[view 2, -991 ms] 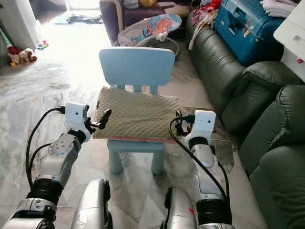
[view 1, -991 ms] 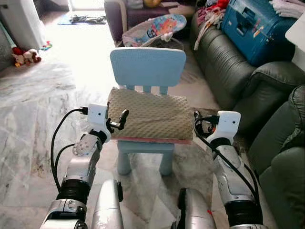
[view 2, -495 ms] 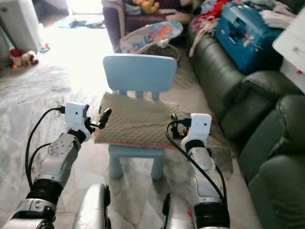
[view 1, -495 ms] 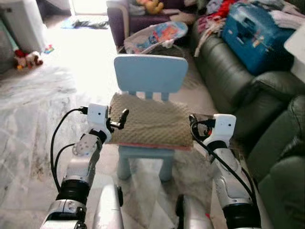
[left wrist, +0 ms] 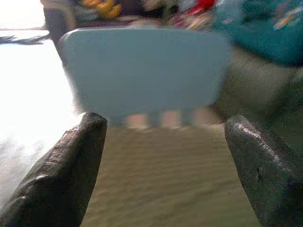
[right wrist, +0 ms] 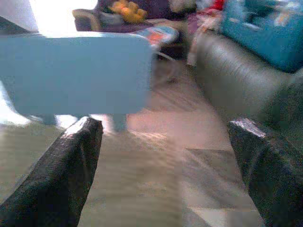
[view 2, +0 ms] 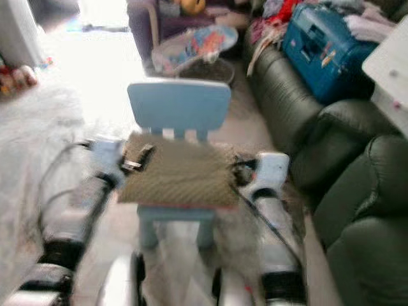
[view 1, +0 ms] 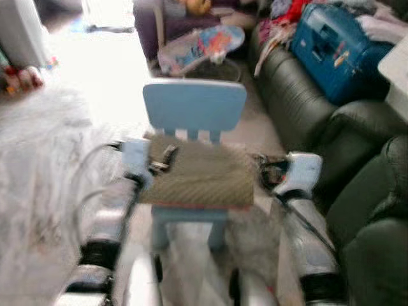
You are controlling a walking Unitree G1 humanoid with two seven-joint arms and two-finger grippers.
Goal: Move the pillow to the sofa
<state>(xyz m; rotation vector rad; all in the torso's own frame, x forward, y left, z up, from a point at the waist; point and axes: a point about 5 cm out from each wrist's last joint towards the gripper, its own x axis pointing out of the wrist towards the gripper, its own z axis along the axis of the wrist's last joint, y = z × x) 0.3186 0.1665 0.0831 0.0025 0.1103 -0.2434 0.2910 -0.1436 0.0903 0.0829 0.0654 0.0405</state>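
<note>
Pillow [view 1: 196, 176], beige and knobbly, lies flat across the seat of the small pale-blue chair [view 1: 194, 105], its near edge hanging a little over the seat front. Both head pictures are smeared, so fine detail is lost.

The left gripper [view 1: 164, 159] sits at the pillow's left end, its black fingers reaching in over the far-left part. In the left wrist view the two fingers [left wrist: 61, 175] stand wide apart with the pillow's surface and the chair back between them, closed on nothing. The right gripper [right wrist: 161, 175] is at the pillow's right end. Its fingers [right wrist: 52, 179] are likewise spread wide in the right wrist view, with the pillow's right part and bare floor between them.

The dark green sofa [view 1: 306, 102] runs along the right side of the room, with a blue case [view 1: 338, 44] on its far cushions.

By the look of it this is the reach-in before the lift: nothing is gripped yet. The next move calls for both pincers to close on the pillow's ends, raise it clear of the chair back, then carry it right to a free cushion.
</note>
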